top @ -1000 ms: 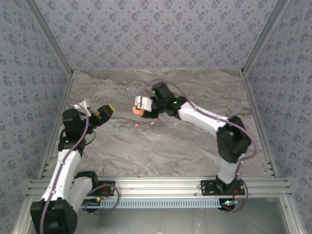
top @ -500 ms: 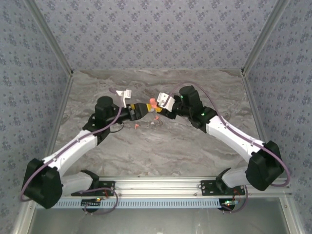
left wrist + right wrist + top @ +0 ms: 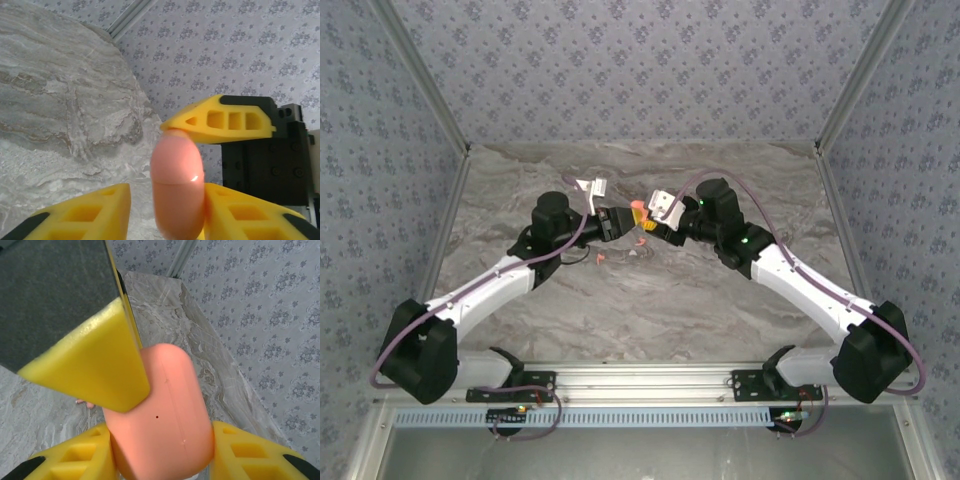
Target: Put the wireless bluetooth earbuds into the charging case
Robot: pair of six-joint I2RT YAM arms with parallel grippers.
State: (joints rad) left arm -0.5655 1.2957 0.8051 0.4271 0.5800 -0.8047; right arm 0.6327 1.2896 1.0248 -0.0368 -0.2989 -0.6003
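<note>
Right gripper: clenched on the case. The salmon shell is pinched by its narrow edges between both yellow fingers, with the broad face turned to the wrist camera. The case is carried clear of the table, judged so that the other arm can get at it.

Left gripper: brought around the case from the opposite side. One finger is seen touching the shell, but a gap is seen between the other finger and the shell. In the right wrist view a left finger is laid across the case's upper corner. Whether a firm grasp is made cannot be told.

A thin seam is seen across the case and no opening, so the lid is judged closed. The two-sided hold is probably meant for bracing the body while the lid is pried up. Nothing can be inserted until that is done.

One orange-red earbud is left lying on the table, nearer the arm bases than the case and a little to its left, apart from both grippers. A second speck lies on the table just bases-side of the case, too small to be identified. No earbud is seen in the case.
</note>
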